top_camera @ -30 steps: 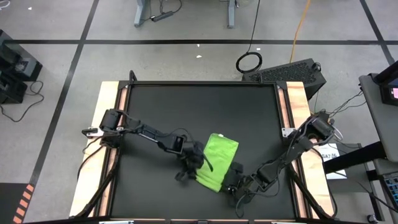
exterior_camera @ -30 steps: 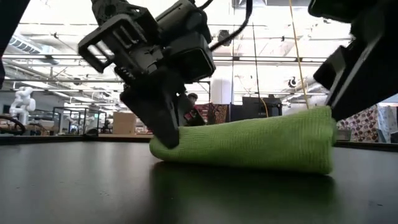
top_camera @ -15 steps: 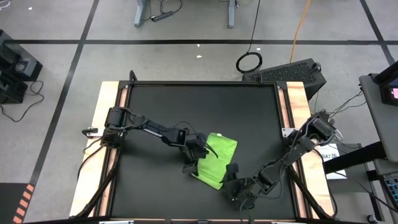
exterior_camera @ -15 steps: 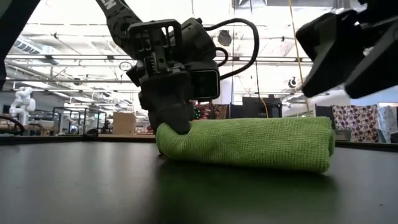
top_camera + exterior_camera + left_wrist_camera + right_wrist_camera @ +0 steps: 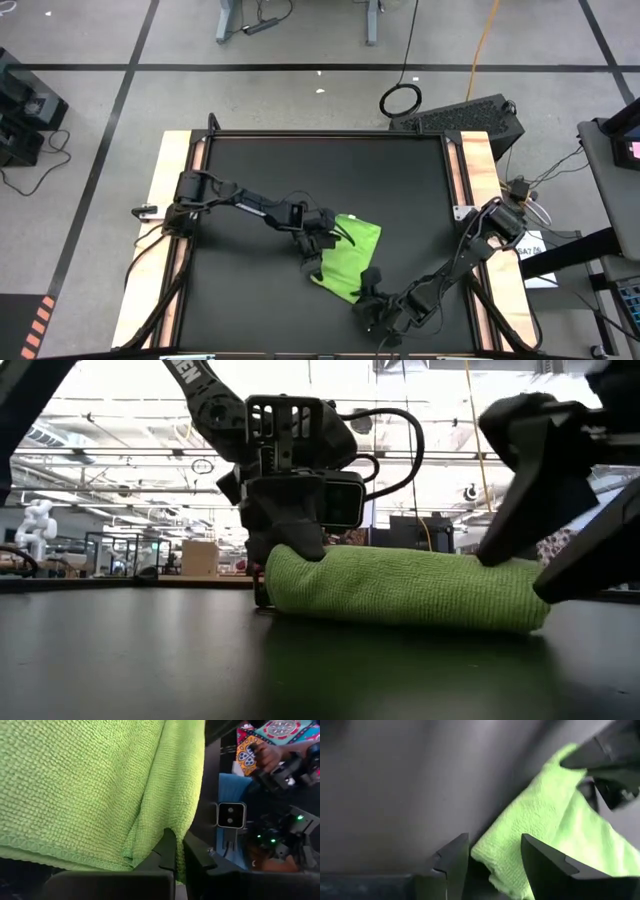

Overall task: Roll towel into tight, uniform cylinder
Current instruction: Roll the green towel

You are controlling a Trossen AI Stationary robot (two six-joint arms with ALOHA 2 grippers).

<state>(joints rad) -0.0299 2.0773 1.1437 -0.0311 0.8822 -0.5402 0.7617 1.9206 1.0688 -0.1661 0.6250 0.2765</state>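
Note:
The lime-green towel (image 5: 350, 262) lies on the black mat (image 5: 260, 170) as a loose, thick roll, slanting from the far right to the near left. It also shows in the low view (image 5: 400, 588). My left gripper (image 5: 318, 247) is at the roll's left side near its far end, shut on the cloth (image 5: 90, 785). My right gripper (image 5: 372, 292) is open at the roll's near end. Its two fingers stand on either side of the towel's near corner (image 5: 495, 862). My left gripper pinches a fold at the towel's edge (image 5: 172, 822) between its two fingertips, which are nearly closed together. It comes from the table's left side, slanting down. The towel lies on the mat. Whether my right gripper touches the towel, I cannot tell.
The mat fills the table between two wooden side rails (image 5: 172, 180). A black case (image 5: 470, 115) and a cable loop (image 5: 400, 100) lie on the floor beyond the far edge. Bare mat lies at the far half and the left.
My left gripper has moved toward the table's right and far edges, along the towel's left side, and the roll is about as wide as before. My right gripper has come down and toward the left, to the roll's near end.

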